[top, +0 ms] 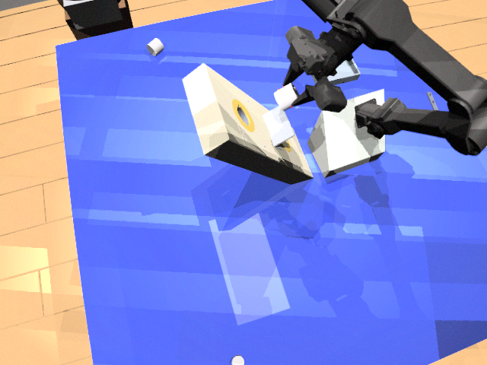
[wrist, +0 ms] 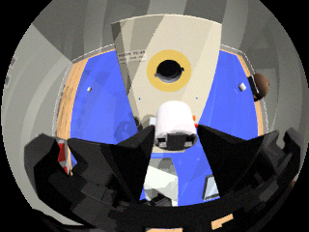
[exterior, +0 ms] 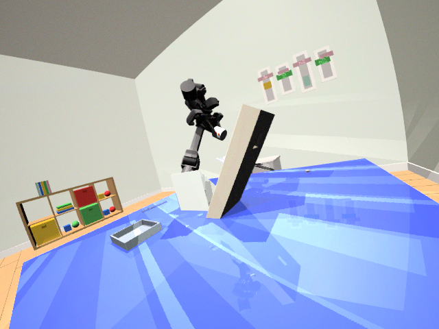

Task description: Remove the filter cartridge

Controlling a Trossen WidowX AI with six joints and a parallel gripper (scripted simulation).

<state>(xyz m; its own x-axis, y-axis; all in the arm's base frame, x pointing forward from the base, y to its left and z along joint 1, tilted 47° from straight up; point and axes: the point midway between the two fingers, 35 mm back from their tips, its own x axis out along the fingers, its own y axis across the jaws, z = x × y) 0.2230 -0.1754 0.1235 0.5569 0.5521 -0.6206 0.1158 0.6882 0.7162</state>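
Note:
The white round cartridge point(top: 286, 96) point(exterior: 220, 133) point(wrist: 176, 113) is out of the panel, in the air before its face. Its slotted face points back toward the wrist camera. My gripper point(top: 289, 95) point(wrist: 176, 128) is shut on its sides, one finger on each side. The tilted beige service panel point(top: 212, 113) point(exterior: 234, 155) point(wrist: 205, 39) has an empty round opening point(top: 242, 114) point(wrist: 169, 71) with a yellow ring. The grey tray point(top: 345, 79) point(exterior: 143, 236) point(wrist: 211, 188) lies on the blue surface, off to the panel's side; its floor shows no cartridge in the exterior view.
A pale ledge point(top: 278, 125) sticks out from the panel below the opening, close under the cartridge. A white block point(top: 340, 137) point(exterior: 189, 191) stands near the panel and the arm. A small white cylinder point(top: 155, 46) point(wrist: 242, 87) and a thin metal strip point(top: 431, 100) lie farther off.

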